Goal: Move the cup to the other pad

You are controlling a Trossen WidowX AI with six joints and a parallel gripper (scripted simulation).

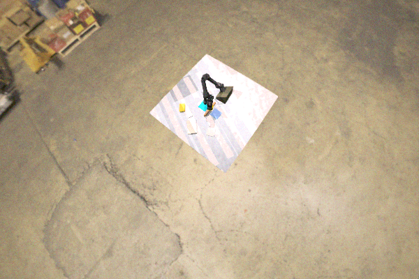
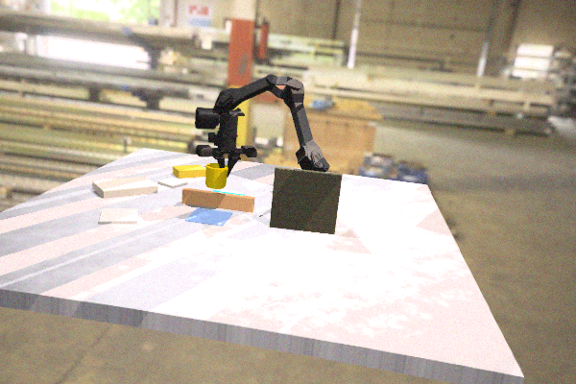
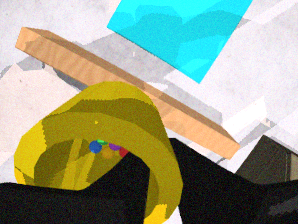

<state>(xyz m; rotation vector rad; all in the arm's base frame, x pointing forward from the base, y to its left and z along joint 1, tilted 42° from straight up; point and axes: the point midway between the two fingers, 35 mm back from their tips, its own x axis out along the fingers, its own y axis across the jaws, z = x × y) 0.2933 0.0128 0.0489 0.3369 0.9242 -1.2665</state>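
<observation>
Gripper (image 3: 156,189) clamped on yellow cup's (image 3: 100,156) rim, marbles (image 3: 107,148) inside, cup airborne above orange bar (image 3: 127,90); cyan pad (image 3: 180,16) lies just beyond the bar, straight ahead.

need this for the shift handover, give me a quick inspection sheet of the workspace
surface: pale striped table
job's things: yellow cup held in the air, upright, marbles inside; cyan pad beyond orange bar; light blue pad on the near side
clutter: dark box, yellow block, pale slabs
grippers: gripper jaws shut on cup wall
cables: nothing seen
surroundings: blurred warehouse racks, pallets of goods
</observation>
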